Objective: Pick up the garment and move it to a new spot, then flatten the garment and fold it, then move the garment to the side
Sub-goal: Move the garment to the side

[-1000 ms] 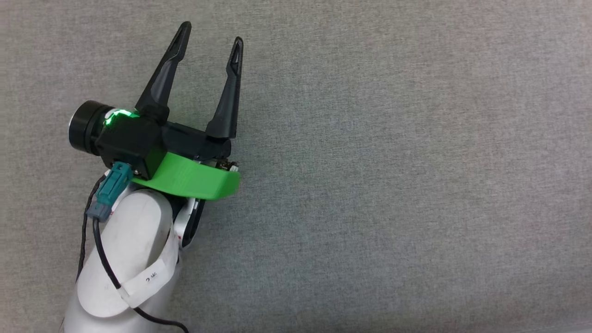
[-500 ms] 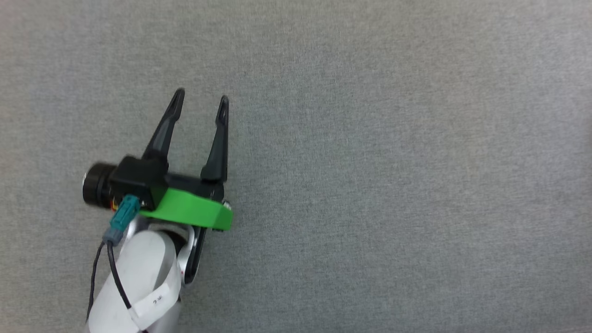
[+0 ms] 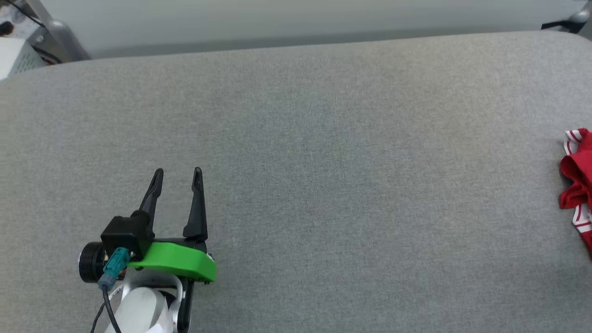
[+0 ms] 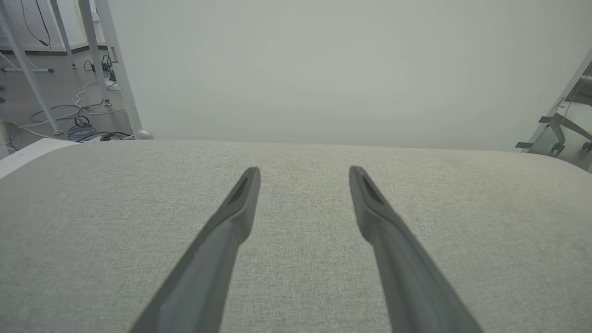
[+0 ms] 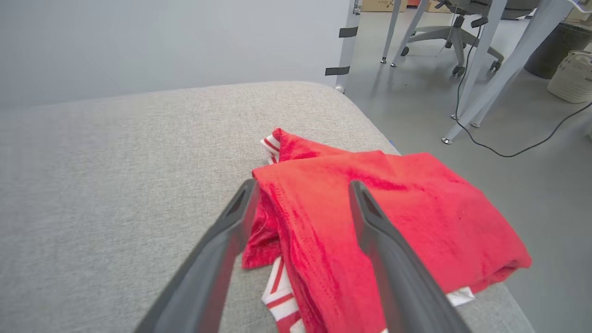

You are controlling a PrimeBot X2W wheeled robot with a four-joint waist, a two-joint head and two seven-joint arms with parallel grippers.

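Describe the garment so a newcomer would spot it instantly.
Find the wide grey padded surface, then its right-hand end. The garment lies there, a folded red bundle. Bright red cloth with red-and-white striped trim marks it against the plain grey.

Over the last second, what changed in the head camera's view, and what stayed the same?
The head camera tilted up: the far edge of the table and the garment at the right came into view. The left gripper now shows lower and smaller, partly from that shift. Its fingers stayed open and empty.
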